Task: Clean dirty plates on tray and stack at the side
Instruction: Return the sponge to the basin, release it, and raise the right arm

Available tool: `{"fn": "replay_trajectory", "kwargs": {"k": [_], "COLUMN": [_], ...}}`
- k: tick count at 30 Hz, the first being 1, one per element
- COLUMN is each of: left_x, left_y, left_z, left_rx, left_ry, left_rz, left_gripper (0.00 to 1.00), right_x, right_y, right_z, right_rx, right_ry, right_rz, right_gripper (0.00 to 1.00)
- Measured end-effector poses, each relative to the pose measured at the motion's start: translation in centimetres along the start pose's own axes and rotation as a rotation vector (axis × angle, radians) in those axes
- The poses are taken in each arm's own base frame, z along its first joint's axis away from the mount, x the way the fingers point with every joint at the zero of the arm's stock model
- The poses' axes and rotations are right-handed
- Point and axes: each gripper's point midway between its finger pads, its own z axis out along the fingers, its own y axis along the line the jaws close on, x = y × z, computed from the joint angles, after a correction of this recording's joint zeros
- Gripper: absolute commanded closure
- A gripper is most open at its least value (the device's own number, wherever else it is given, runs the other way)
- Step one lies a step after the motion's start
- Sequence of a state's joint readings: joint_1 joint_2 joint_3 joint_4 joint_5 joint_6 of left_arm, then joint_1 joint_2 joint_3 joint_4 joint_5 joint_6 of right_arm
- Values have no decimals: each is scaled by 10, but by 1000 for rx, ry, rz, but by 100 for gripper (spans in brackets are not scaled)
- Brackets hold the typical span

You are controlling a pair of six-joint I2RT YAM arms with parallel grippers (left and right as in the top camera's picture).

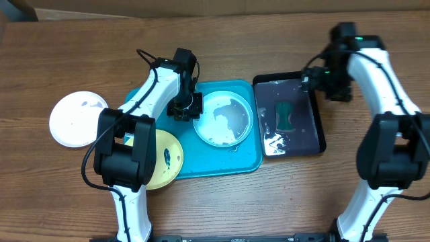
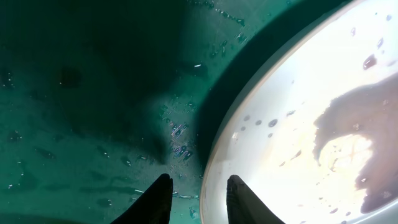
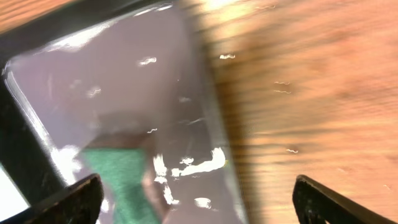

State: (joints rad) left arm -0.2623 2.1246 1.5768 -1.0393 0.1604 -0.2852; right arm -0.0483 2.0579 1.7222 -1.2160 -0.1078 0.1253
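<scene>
Overhead, the tray (image 1: pixel 235 161) lies mid-counter (image 1: pixel 222 40), and the pale blue plate (image 1: pixel 223 121) rests inside it towards its right half, wet and streaked. The yellow plate (image 1: pixel 169 158) sits at the tray's near-left corner, overhanging the rim and partly hidden under the left arm. It carries a dark smear. The white plate (image 1: pixel 75 119) lies on the counter off the tray's left side, apart from it, with a few dark specks near its far edge.

The left tool (image 1: pixel 185 106) is down inside the tray at the pale blue plate's left edge. From the left wrist view its fingers (image 2: pixel 155 200) stand a little apart, astride the plate's rim, one over the tray floor and one over the plate. Neither visibly presses on the rim.

Just beside the tray's right side is a black tray (image 1: pixel 316 134) holding a green sponge (image 1: pixel 285 115) in a film of water. The right tool (image 1: pixel 324 79) hangs over that black tray's far-right corner, jaws spread wide and holding nothing.
</scene>
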Motion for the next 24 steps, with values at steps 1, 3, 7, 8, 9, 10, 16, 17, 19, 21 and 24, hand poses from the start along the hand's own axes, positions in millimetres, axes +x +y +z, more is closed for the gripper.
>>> {"fn": "replay_trajectory", "kwargs": {"k": [1,3,7,8,9,10,16,17,19,21,24], "left_x": [0,0,0,0,0,0,0,0,0,0,0], "left_y": [0,0,0,0,0,0,0,0,0,0,0], "left_z": [0,0,0,0,0,0,0,0,0,0,0], "left_rx": [0,0,0,0,0,0,0,0,0,0,0], "left_ry": [0,0,0,0,0,0,0,0,0,0,0], "left_rz": [0,0,0,0,0,0,0,0,0,0,0], "left_gripper": [69,69,69,69,69,69,69,70,72,72,72], "right_x": [-2,-6,-9,-9,-10,-11,-20,-22,-25,-27,-31], "right_y": [-9,-25,-43,-45,-46,-47,-46,-46,-46,-45,-45], "right_z": [-1,-3,-5,-6,-6,-6,-6,-7,-7,-7,-7], "right_rx": [3,7,12,12,12,12,7,5,4,3,0], "right_ry": [-3,-10,-16,-18,-20,-23,-62,-69,-82,-89,-104], "right_rz": [22,62,104,109,111,113,109,108,106,105,103], "right_gripper": [0,0,0,0,0,0,0,0,0,0,0]}}
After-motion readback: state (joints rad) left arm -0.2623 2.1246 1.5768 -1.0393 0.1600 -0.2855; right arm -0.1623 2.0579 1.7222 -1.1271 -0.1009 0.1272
